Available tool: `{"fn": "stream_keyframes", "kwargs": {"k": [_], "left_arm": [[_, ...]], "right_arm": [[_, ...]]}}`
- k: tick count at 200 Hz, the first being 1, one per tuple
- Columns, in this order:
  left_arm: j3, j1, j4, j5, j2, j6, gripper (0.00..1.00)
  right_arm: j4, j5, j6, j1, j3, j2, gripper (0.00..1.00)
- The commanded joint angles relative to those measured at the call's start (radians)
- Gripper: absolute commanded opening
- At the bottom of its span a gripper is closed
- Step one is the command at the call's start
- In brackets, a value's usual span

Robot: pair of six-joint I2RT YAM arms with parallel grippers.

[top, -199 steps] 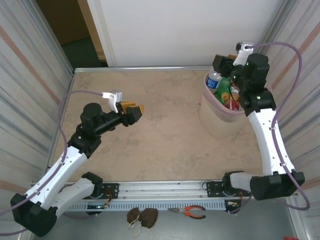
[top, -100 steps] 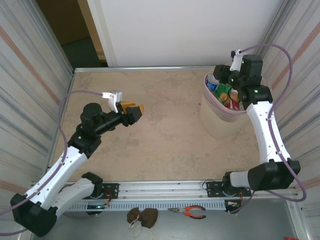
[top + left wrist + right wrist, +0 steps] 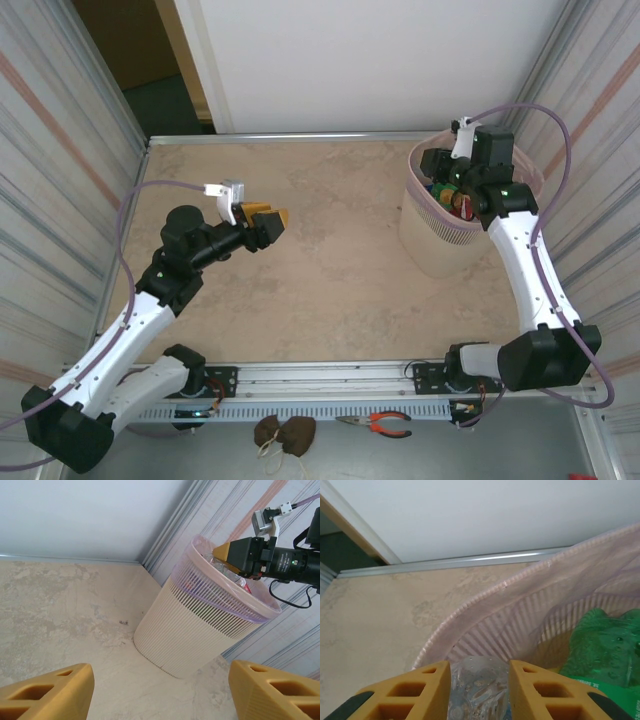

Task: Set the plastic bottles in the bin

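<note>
The right tool hung just inside the rim of the bin, at the far right corner of the tabletop. Its two fingers were drawn in on either side of a clear bottle, which filled the gap and appeared to be pinched there. A green bottle lay deeper in the pink liner, and other bottles showed from above, crowded inside the bin.

The left tool hovered over the middle left of the tabletop, well apart from the bin, its fingers spread and holding nothing.

The clear bottle looked light, thin-walled and probably empty, so it would likely dent under a hard squeeze and slip on its smooth, rounded wall. A grip across the body near the middle, or on the stiffer shoulder below the cap, seemed the safest hold.
</note>
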Motion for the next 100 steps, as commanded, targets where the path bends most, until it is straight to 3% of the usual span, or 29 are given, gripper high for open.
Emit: {"fn": "stream_keyframes", "kwargs": {"k": [1,58,100], "left_arm": [[-0.006,0.008,0.039,0.005,-0.002,-0.01,0.71],[0.019,0.008,-0.058,-0.039,-0.022,0.065,0.73],[0.043,0.011,-0.172,-0.106,-0.019,0.17,0.75]], "right_arm": [[-0.126,0.056,-0.04,0.002,0.025,0.018,0.34],[-0.154,0.053,-0.04,-0.012,0.146,-0.04,0.53],[-0.214,0.039,-0.051,-0.03,0.135,-0.144,0.61]]}}
